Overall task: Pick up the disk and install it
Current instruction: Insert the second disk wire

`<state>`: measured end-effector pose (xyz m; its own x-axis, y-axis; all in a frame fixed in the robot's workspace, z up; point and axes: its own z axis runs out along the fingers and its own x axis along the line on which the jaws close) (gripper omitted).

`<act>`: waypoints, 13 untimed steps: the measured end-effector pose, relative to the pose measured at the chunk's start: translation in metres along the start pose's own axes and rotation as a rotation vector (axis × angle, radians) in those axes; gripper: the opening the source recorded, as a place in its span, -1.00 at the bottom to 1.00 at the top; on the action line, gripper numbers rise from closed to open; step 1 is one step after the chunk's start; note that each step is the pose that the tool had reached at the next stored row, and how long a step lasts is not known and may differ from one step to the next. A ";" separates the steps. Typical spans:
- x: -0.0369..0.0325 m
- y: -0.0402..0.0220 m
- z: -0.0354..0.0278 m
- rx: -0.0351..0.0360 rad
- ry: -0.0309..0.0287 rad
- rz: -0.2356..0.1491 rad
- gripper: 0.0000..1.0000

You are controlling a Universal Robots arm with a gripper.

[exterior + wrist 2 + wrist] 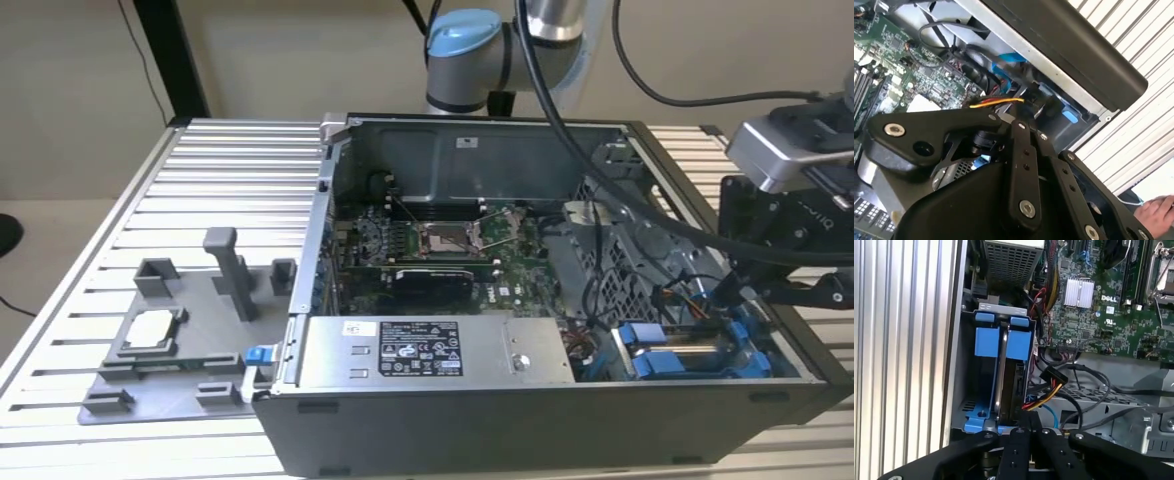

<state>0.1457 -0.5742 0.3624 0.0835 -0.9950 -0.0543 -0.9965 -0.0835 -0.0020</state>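
Observation:
The disk (1016, 340), silver with a bright blue carrier, stands on edge in the drive bay at the case's front corner. In the exterior view the disk (667, 358) sits low at the right end of the open computer case (534, 420). My gripper (1026, 427) is right over the disk's near end, its black links drawn together, shut but not holding the disk. The gripper (745, 318) hangs over the bay's right side in the exterior view. In the second wrist view the gripper (1019, 122) points into the bay.
Bundled cables (1049, 385) lie close beside the bay. A large silver box (400, 350) and the motherboard (441, 250) take up the case's interior. A grey fixture with a small chip (154, 330) sits on the slatted table at the exterior view's left. A hand (1156, 210) rests beyond the case.

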 end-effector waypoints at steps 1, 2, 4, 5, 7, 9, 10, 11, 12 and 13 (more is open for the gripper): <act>-0.0003 0.0002 0.0000 -0.0001 0.0022 0.000 -1.00; -0.0003 0.0002 0.0000 -0.0003 0.0023 -0.001 -1.00; -0.0002 0.0003 -0.0001 -0.0003 0.0025 -0.002 -1.00; 0.0003 0.0004 -0.0006 -0.0003 0.0025 -0.002 -1.00; 0.0042 0.0007 -0.0034 -0.0003 0.0022 -0.002 -1.00; 0.0107 0.0012 -0.0085 -0.0003 0.0024 -0.002 1.00; 0.0135 0.0014 -0.0093 -0.0003 0.0019 -0.002 1.00; 0.0162 0.0011 -0.0095 -0.0002 -0.0009 -0.002 1.00; 0.0175 0.0003 -0.0094 0.0004 -0.0076 -0.002 1.00; 0.0180 -0.0010 -0.0093 0.0014 -0.0185 -0.002 1.00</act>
<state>0.1482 -0.5925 0.3708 0.0853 -0.9937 -0.0728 -0.9964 -0.0853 -0.0035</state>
